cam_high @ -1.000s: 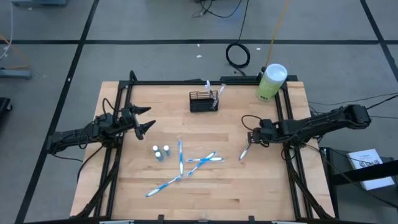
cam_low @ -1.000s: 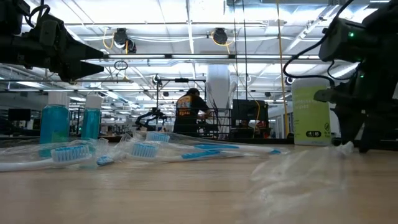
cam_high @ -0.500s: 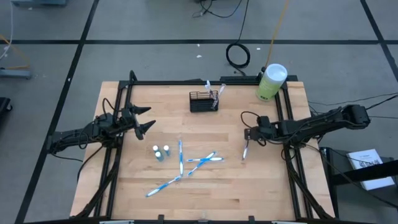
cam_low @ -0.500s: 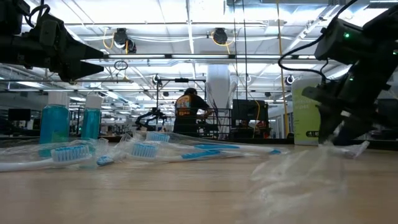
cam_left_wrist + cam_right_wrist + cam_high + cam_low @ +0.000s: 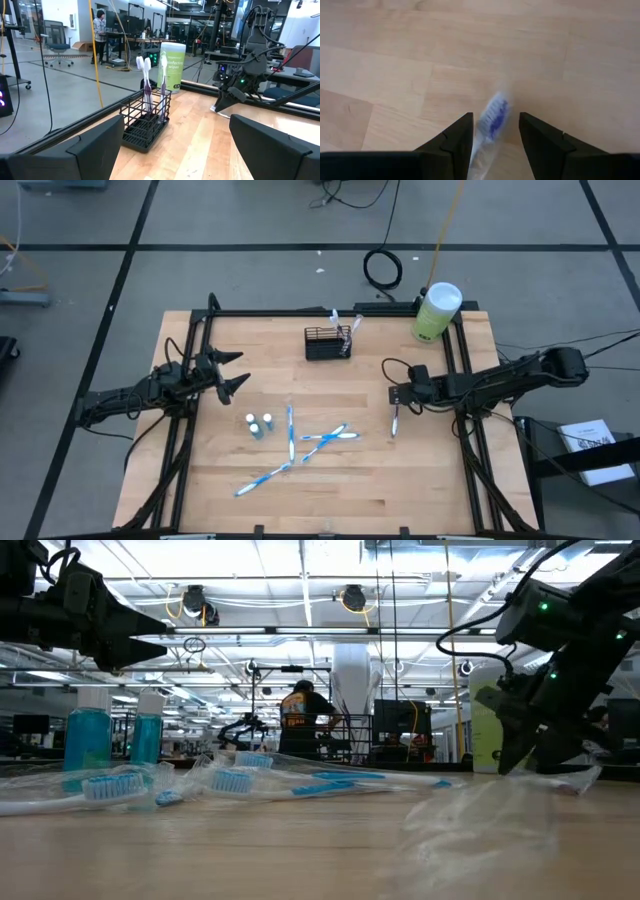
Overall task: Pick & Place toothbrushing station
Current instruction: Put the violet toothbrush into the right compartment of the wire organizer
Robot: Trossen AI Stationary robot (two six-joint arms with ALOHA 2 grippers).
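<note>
The black wire-mesh basket (image 5: 327, 342) stands on its base at the table's far middle, with two toothbrushes (image 5: 146, 75) upright in it. My right gripper (image 5: 397, 396) is right of the table's middle, part open around a toothbrush in a clear wrapper (image 5: 394, 422). My left gripper (image 5: 234, 376) hangs open and empty above the table's left side, and its view (image 5: 175, 165) looks at the basket (image 5: 145, 122). My right gripper has the wrapped toothbrush between its two fingers (image 5: 462, 137). The head with purple bristles (image 5: 494, 119) sticks out beyond the fingertips. The brush lies along the fingers and points toward the table's near edge. I cannot tell whether its free end (image 5: 588, 776) touches the table.
Several blue toothbrushes (image 5: 318, 440) and three small bottles (image 5: 260, 425) are on the table's near middle. A tall pale-green cylinder with a white lid (image 5: 436, 311) stands at the far right corner. A black frame (image 5: 470, 440) runs along the table's edges. A person (image 5: 300, 718) stands far behind.
My right gripper has gone a little toward the table's left and far edges, still part open around the wrapped toothbrush. The brush has swung from slanting toward the near left to pointing nearly straight at the near edge.
</note>
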